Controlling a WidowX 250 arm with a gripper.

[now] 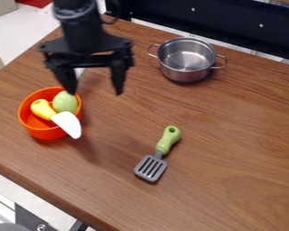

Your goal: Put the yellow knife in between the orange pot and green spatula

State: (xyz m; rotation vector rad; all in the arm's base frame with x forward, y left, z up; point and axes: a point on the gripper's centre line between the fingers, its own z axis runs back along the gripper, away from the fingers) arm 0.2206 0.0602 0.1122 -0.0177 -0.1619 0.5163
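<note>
- Here, the arm hangs from the top edge, gripper pointing down near the orange pot.
- Jaws spread wide above the worktop.
- Yellow knife sits in the pot, blade over its rim.

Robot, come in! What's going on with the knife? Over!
Tool open, nothing held. Yellow knife in orange pot, not placed yet. Green round thing beside knife, might get in the way.
</note>
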